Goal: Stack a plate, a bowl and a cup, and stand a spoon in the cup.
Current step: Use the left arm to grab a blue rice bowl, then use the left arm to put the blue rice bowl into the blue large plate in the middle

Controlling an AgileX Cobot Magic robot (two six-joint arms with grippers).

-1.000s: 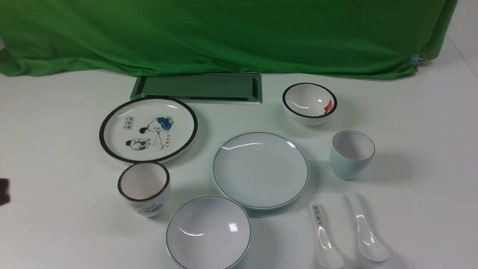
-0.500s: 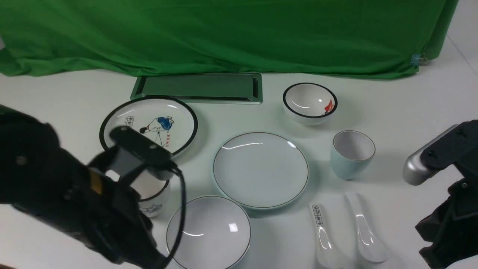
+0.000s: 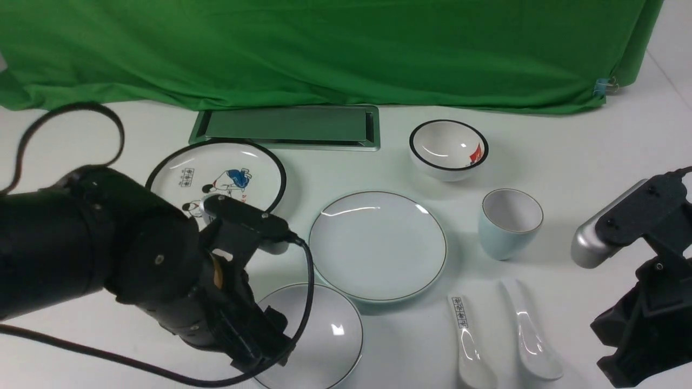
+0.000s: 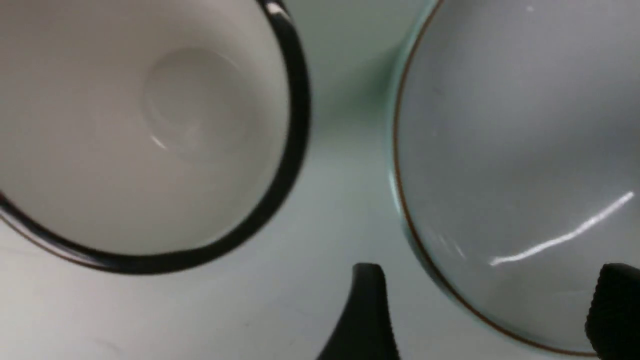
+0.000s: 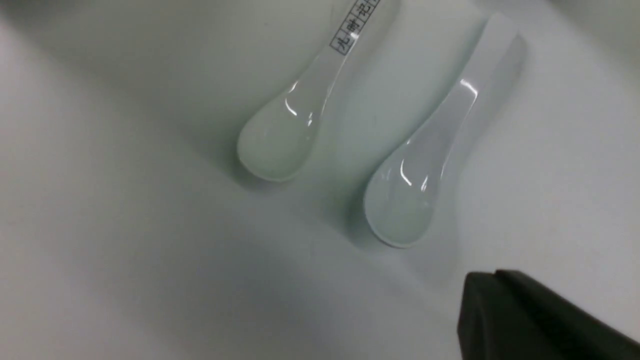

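Observation:
The pale plate (image 3: 377,246) lies at the table's middle. In front of it sits the wide pale bowl (image 3: 330,337), its left part hidden under my left arm (image 3: 135,259). In the left wrist view my left gripper (image 4: 492,310) is open over the bowl's (image 4: 515,150) rim, one finger (image 4: 367,315) outside it and the other (image 4: 615,310) over its inside, touching nothing. The pale blue cup (image 3: 509,222) stands right of the plate. The plain spoon (image 3: 530,335) lies at the front right. My right gripper (image 5: 492,282) is shut and empty, hovering near the spoon's (image 5: 430,160) bowl end.
A labelled spoon (image 3: 467,340) lies just left of the plain one. A black-rimmed cup (image 4: 145,125) stands close beside the bowl. A cartoon plate (image 3: 216,178), a small black-rimmed bowl (image 3: 447,148) and a metal tray (image 3: 286,127) are further back, with a green cloth behind.
Both arms have come into view. The left arm swung in from the left over the black-rimmed cup and the bowl's left edge. The right arm entered at the right edge.

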